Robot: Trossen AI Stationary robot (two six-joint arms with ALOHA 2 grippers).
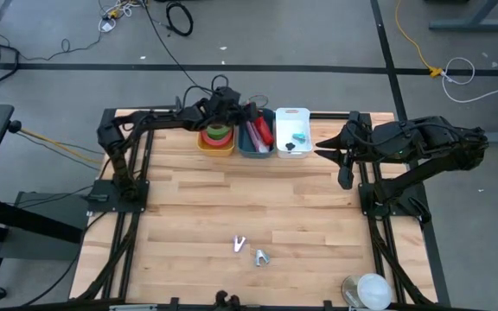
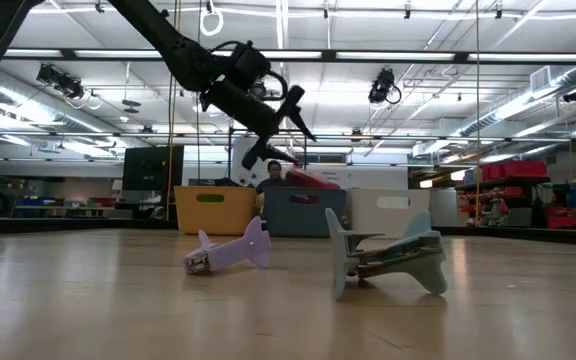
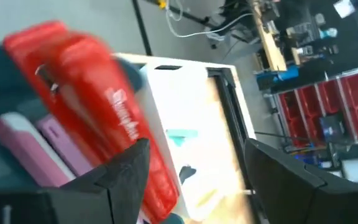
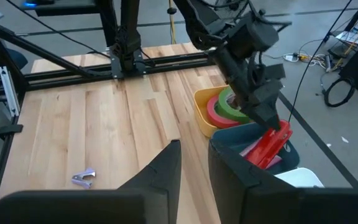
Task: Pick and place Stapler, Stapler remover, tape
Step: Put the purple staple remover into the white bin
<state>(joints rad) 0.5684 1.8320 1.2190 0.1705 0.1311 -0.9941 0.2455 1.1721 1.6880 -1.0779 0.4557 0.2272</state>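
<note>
Left tool (image 4: 272, 121) above dark blue bin (image 1: 255, 149), fingers spread wide, apparently just clear of red plastic stapler (image 4: 267, 148) leaning inside: sorted drop. Tape rolls (image 1: 217, 135) in yellow bin (image 1: 202, 145). Two staple removers (image 1: 249, 250) await on table (image 1: 249, 207). Right tool (image 1: 324, 145) idle beside white bin (image 1: 291, 113), nearly closed, empty.

The wooden table (image 1: 188, 216) carries three bins (image 1: 256, 142) and two staple removers (image 1: 249, 250).

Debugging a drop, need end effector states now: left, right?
Left end effector: open, over the blue bin, red stapler just below its fingers, apparently let go.
Right end effector: nearly closed, empty, hovering by the white bin.
</note>
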